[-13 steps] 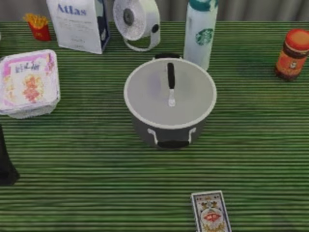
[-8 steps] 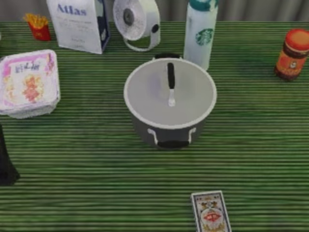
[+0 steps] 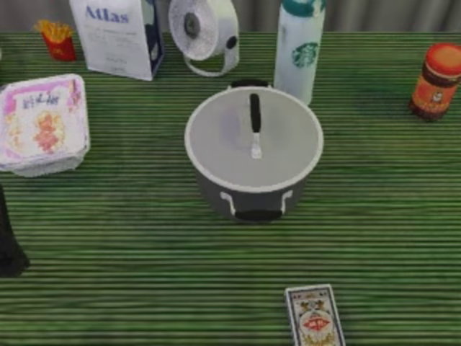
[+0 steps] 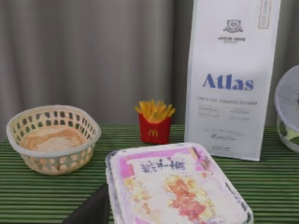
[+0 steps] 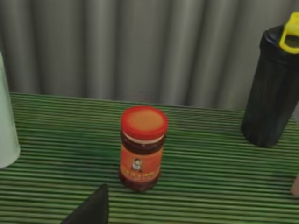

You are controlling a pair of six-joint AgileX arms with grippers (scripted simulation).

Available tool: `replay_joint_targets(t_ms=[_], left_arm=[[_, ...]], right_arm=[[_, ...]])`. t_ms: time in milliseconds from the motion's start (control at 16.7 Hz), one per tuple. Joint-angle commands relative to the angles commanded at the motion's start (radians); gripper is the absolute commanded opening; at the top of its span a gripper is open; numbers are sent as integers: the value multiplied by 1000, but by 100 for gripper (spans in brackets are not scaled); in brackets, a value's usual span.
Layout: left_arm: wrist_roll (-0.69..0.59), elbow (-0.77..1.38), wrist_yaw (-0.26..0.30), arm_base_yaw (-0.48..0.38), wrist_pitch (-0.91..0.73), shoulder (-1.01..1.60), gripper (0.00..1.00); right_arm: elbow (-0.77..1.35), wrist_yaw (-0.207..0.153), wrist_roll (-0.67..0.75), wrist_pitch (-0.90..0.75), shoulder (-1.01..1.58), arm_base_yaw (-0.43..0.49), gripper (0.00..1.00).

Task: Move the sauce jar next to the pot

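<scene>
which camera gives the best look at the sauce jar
The right wrist view: the sauce jar stands whole and central, lid and label facing the camera. The top view catches it small at the table's right edge; the left wrist view misses it.

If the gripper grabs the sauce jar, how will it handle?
The sauce jar looks rigid, so it likely won't squash. Its round, smooth side may slip. Standing upright and taller than wide, it could tip if pushed near the lid.

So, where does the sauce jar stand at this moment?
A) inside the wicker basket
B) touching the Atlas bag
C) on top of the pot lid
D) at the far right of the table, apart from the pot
D: the sauce jar stands upright at the table's far right edge, with bare green mat between it and the pot, and no pincer holds it.
</scene>
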Motion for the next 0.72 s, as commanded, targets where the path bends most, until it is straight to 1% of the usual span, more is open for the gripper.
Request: replay_joint_targets(t_ms=[360,720], left_arm=[[0,0,0,0,0,0,100],[0,0,0,0,0,0,100]], right_arm=[[569,-30,-126,-348,597,-18,100],[1160,-75,-279,-697,1250,-25,100]])
